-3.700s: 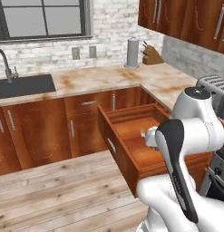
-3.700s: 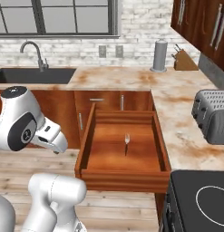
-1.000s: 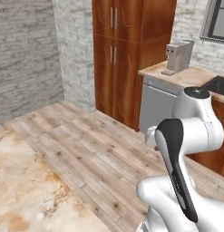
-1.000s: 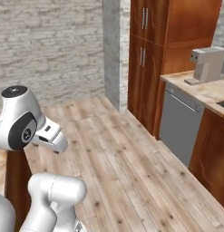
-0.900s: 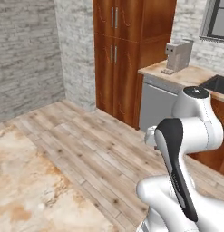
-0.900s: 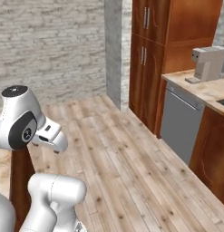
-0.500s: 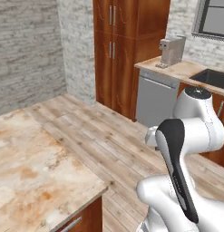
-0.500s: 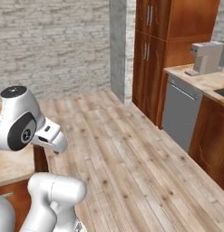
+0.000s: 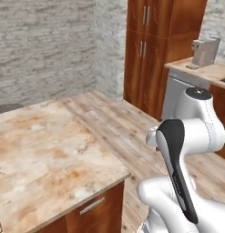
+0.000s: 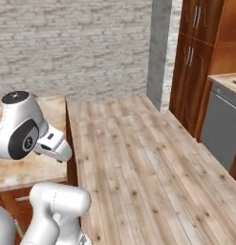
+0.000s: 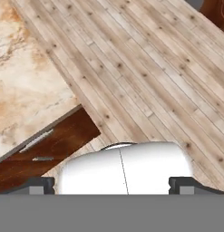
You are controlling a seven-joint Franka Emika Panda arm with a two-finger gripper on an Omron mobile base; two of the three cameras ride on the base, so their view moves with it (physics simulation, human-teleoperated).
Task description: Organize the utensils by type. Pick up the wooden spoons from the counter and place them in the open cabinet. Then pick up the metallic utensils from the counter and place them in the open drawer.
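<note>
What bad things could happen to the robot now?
1. The counter corner juts out close beside the arm; if the base drives or turns, the arm might bump it.
2. The pincer is open and holds nothing, and I can't see any spoon or fork on the marbled top here, so reaching down now would likely grab only air.

You see a plank wood floor [image 10: 138,158] running toward a whitewashed brick wall [image 10: 71,43]. A tall reddish-brown pantry unit [image 9: 152,50] with slim silver handles stands by the wall's corner. Next to it sits a grey dishwasher front [image 10: 223,127], and a grey coffee machine [image 9: 204,51] rests above it.
</note>
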